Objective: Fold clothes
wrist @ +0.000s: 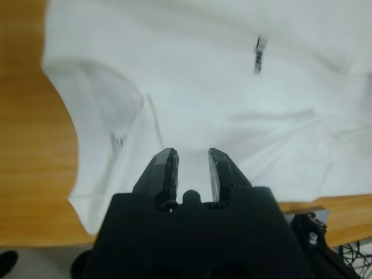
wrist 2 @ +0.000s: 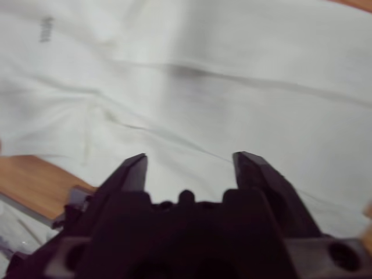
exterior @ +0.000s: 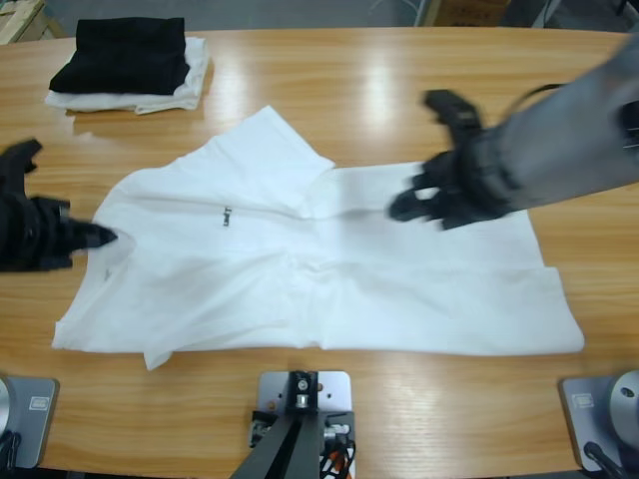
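The left gripper is rising from the bottom middle of the frame, its two black jaws standing slightly apart with a narrow gap between them and nothing in it. Beyond them the white T-shirt is filling most of the frame, lying wrinkled on the wooden table, which is showing along the left side and at the lower right. A small dark logo is sitting at the upper right. A faint grey label is showing through the cloth at centre left.
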